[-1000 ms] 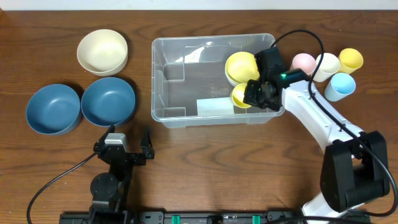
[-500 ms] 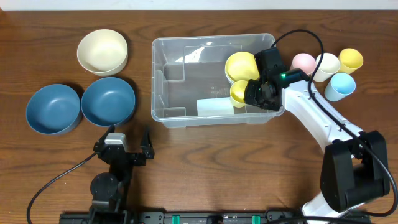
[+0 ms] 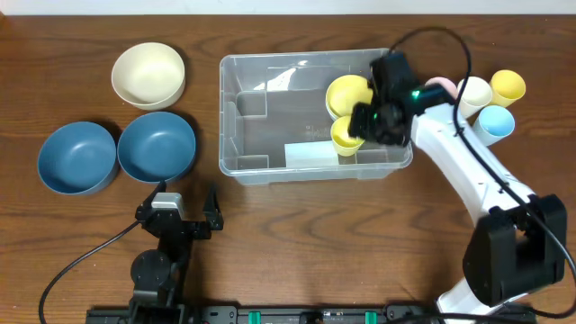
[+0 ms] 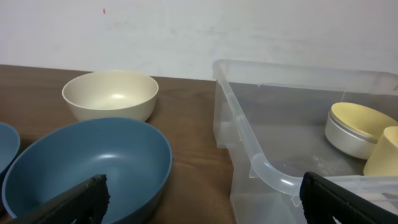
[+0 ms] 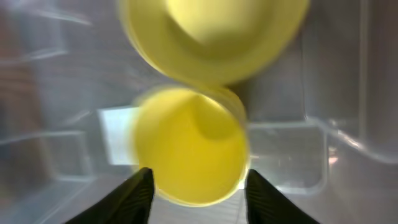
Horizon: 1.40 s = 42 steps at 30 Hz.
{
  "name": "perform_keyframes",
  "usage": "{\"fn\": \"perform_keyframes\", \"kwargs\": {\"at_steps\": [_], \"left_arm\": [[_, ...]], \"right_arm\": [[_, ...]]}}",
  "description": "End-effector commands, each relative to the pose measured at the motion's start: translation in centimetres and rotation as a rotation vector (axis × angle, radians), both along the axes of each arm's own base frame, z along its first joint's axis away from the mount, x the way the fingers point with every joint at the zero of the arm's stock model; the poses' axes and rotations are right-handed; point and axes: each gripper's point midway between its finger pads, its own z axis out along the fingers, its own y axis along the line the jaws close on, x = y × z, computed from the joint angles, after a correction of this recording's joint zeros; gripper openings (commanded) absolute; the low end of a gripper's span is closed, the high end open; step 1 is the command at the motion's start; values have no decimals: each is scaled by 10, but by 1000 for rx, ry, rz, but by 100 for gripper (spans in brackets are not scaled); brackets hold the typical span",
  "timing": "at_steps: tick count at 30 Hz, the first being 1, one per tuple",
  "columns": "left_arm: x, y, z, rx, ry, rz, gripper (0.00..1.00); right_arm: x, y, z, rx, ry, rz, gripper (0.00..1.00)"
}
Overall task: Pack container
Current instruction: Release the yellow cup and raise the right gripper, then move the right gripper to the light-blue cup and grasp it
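Observation:
The clear container [image 3: 227, 117] stands mid-table, a pale label [image 3: 310, 155] on its floor. At its right end lie a yellow bowl [image 3: 346, 90] and, just in front of it, an upright yellow cup [image 3: 345, 135]. My right gripper [image 3: 362, 126] hovers over that cup. In the right wrist view the cup [image 5: 189, 146] sits below the yellow bowl [image 5: 211, 31], and my right gripper [image 5: 199, 199] stands open, a finger on each side and clear of the cup. My left gripper [image 3: 187, 196] rests open near the front edge, holding nothing.
Two blue bowls [image 3: 76, 157] [image 3: 157, 146] and a cream bowl [image 3: 148, 75] sit left of the container. Pink [image 3: 439, 88], white [image 3: 474, 93], yellow [image 3: 508, 85] and light blue [image 3: 495, 124] cups stand to its right, close behind my right arm.
My right gripper has opened off the yellow cup and drawn up and back a little. The cup stays standing in the container. The left arm has not moved.

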Motion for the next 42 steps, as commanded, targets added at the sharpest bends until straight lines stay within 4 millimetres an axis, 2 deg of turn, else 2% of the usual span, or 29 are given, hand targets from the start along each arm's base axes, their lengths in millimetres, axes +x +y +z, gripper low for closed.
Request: {"fn": "perform_keyframes", "kwargs": {"at_steps": [1,5,9,12,19,26,34,42], "left_arm": [[0,5,-17,21,49,23,98],[0,5,-17,21,48,23,98],[0,5,-17,21,49,23,98],[0,5,-17,21,49,23,98],[0,5,-17,21,49,23,98],[0,5,-17,21,49,23,98],[0,5,-17,21,48,23,98],[0,5,-17,21,49,23,98]], "right_arm": [[13,5,35,-8,-77,47,54],[17,-17,63,-102,-100,-4,56],[21,-55,72,-182,-94,-115,59],[23,-88,70,-197,-68,-199,59],[21,-182,64,-200,-12,-437,59],[4,-250,32,-207,52,-607,59],[-19,-296,-20,-187,100,-761,59],[-18,-321,-22,-141,61,-827,56]]}}
